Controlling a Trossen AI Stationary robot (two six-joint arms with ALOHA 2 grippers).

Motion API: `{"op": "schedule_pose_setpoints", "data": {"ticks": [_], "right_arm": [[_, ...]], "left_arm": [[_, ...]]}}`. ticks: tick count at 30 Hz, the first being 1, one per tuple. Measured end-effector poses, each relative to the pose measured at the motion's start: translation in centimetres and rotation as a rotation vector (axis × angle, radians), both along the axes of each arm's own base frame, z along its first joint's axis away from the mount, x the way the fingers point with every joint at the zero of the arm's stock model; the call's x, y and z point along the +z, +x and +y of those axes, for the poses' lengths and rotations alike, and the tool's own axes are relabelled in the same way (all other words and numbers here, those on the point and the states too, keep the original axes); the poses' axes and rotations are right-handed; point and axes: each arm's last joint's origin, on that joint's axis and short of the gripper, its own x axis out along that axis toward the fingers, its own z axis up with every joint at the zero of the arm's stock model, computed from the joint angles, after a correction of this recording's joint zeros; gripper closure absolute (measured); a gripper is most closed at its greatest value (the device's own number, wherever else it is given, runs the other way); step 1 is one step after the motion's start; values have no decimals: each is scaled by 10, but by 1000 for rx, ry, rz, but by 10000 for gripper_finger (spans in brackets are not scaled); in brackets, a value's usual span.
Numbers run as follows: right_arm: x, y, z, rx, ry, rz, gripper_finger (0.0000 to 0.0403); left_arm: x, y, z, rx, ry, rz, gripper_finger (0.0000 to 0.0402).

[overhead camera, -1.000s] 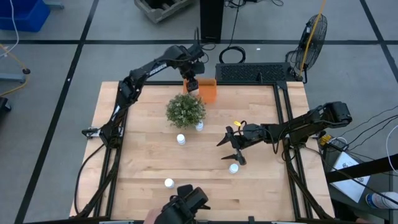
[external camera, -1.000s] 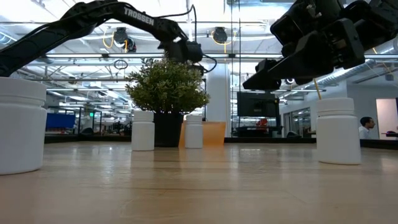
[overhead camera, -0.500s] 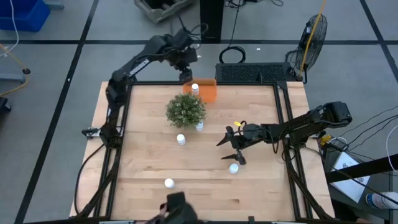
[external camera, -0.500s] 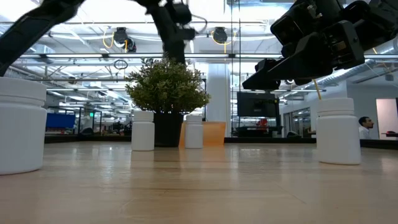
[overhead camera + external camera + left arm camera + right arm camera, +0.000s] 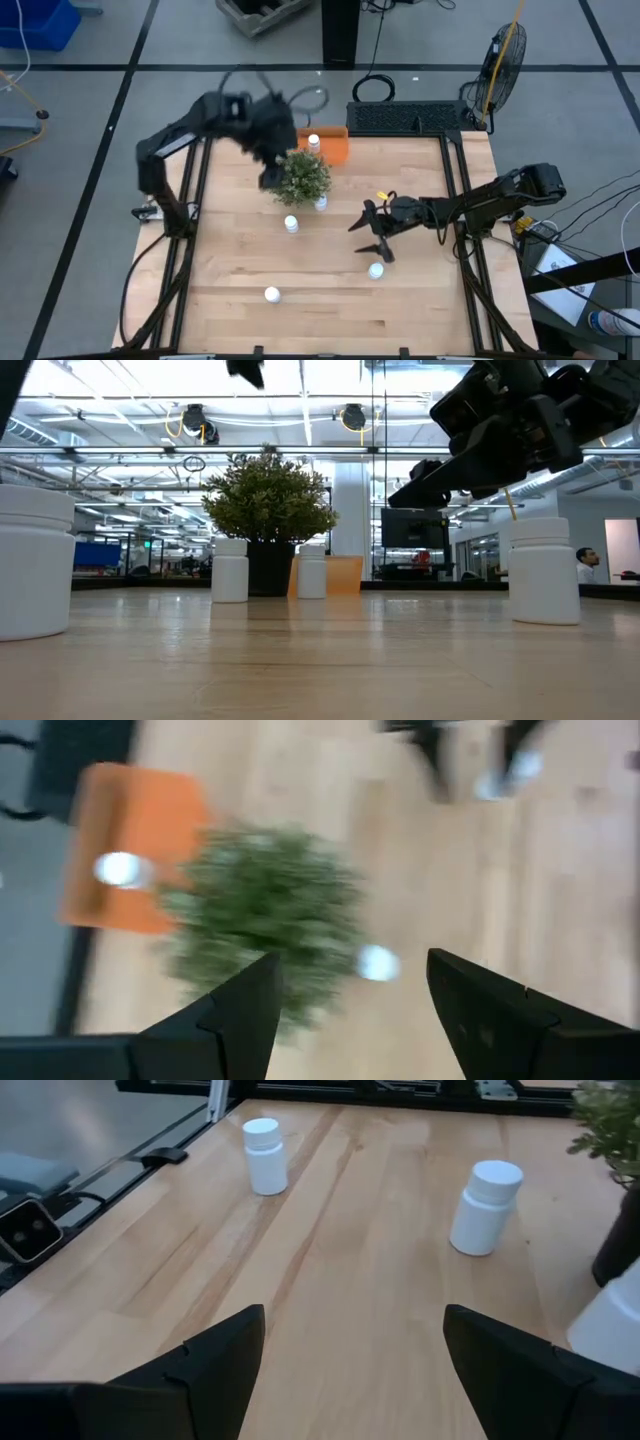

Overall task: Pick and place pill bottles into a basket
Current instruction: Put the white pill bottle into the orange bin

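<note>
The orange basket (image 5: 335,146) sits at the table's far edge, and one pill bottle (image 5: 314,142) stands in it; it also shows in the left wrist view (image 5: 118,870). Two bottles (image 5: 320,203) (image 5: 291,224) stand just near of the plant (image 5: 299,177). Two more (image 5: 375,270) (image 5: 271,294) stand toward the near edge. My left gripper (image 5: 271,172) is blurred in the air by the plant's left side, open and empty (image 5: 350,1010). My right gripper (image 5: 372,232) hangs open and empty (image 5: 350,1370) above the table's right middle, just far of the bottle at the near right.
The bushy potted plant stands between the basket and the loose bottles. A black keyboard-like unit (image 5: 408,117) lies at the far right edge. Metal frame rails (image 5: 455,200) run along both sides of the table. Bare wood lies at the table's left and near right.
My left gripper has drawn away from above the basket, up and toward the table's left and near side, to beside the plant. A pill bottle that was hidden under it now stands in the basket.
</note>
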Motion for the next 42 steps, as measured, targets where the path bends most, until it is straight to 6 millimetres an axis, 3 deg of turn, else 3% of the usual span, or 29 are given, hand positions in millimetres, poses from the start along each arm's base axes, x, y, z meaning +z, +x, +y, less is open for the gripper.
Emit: {"op": "schedule_pose_setpoints", "data": {"ticks": [7, 10, 15, 22, 29, 42], "right_arm": [[2, 1, -8, -30, -1, -18, 106], [2, 1, -10, -40, -3, -19, 106], [1, 1, -11, -36, -20, -21, 106], [2, 1, -11, -33, -26, -27, 106], [2, 1, -11, -33, -26, -27, 106], [3, 2, -14, -50, -19, -36, 106]], "left_arm": [[-27, -4, -73, 152, 57, 47, 148], [-56, -9, -97, 179, 75, 78, 149], [-124, -18, -118, 245, 72, 116, 149], [-186, -34, -124, 286, 101, -53, 149], [-238, -56, -117, 374, 90, -37, 149], [-296, -71, -114, 315, 20, -163, 149]]}}
